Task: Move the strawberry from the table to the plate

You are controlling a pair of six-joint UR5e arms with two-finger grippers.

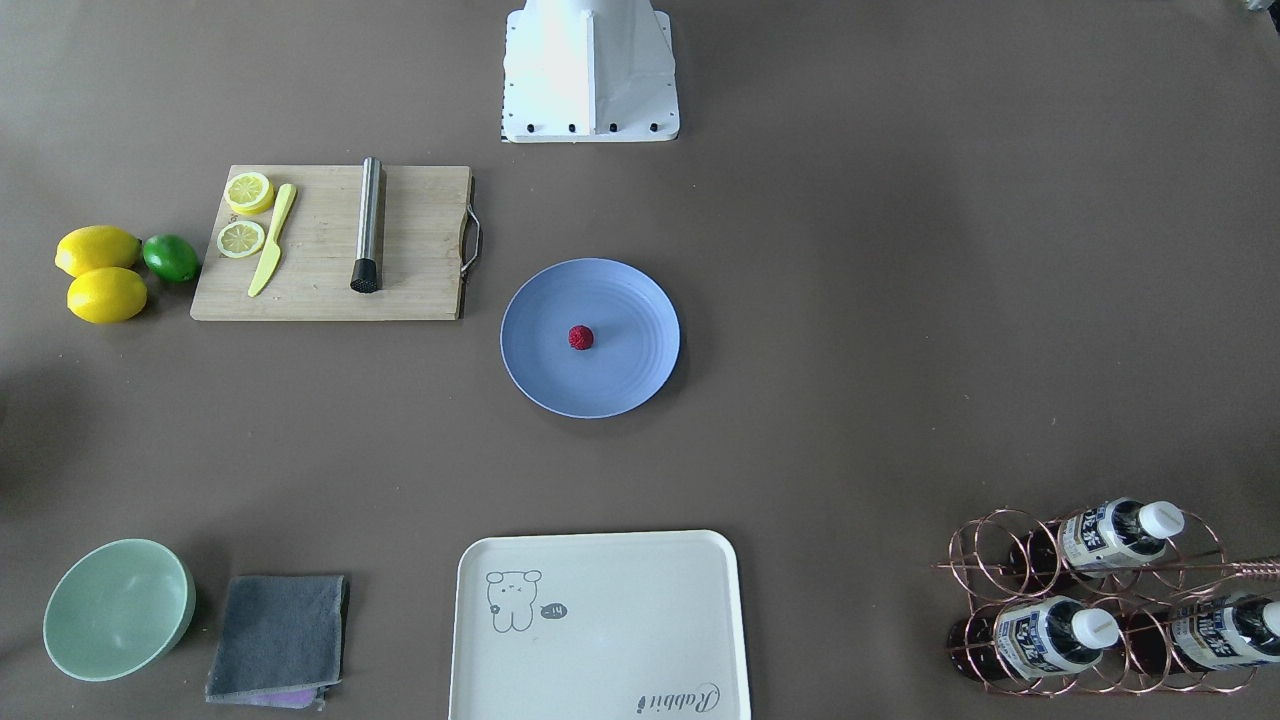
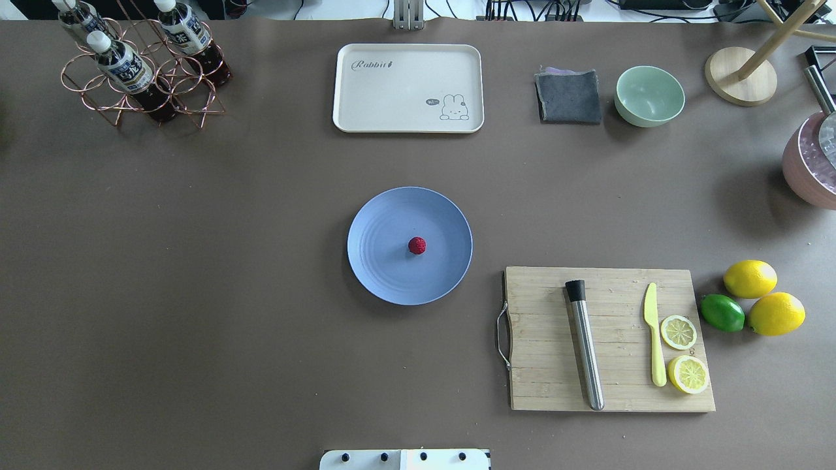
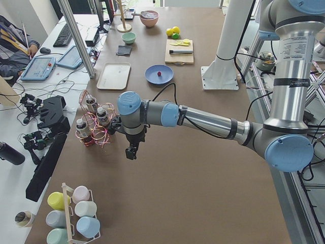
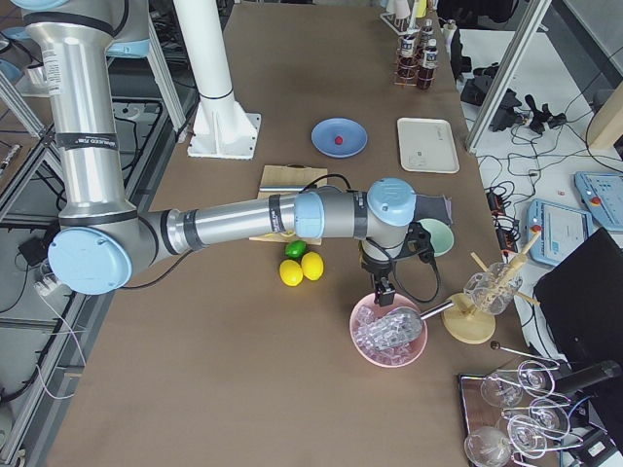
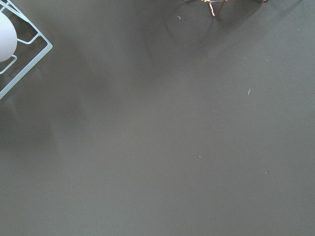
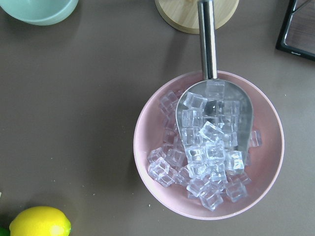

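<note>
The dark-red strawberry (image 1: 581, 337) (image 2: 417, 245) lies near the middle of the blue plate (image 1: 625, 295) (image 2: 382, 267), which rests at the centre of the brown table (image 2: 196, 274). Neither gripper appears in the overhead or front view. My left gripper (image 3: 131, 152) hangs over bare table at the far left end, beside the copper bottle rack (image 3: 94, 124); I cannot tell whether it is open or shut. Over the pink bowl of ice (image 4: 387, 333) at the right end hangs my right gripper (image 4: 381, 295), its state also impossible to tell.
A wooden cutting board (image 2: 610, 339) carries a steel muddler, a yellow knife and lemon slices. Two lemons and a lime (image 2: 722, 312) lie beside it. A white rabbit tray (image 2: 408, 88), grey cloth (image 2: 568, 96) and mint bowl (image 2: 650, 96) line the far edge.
</note>
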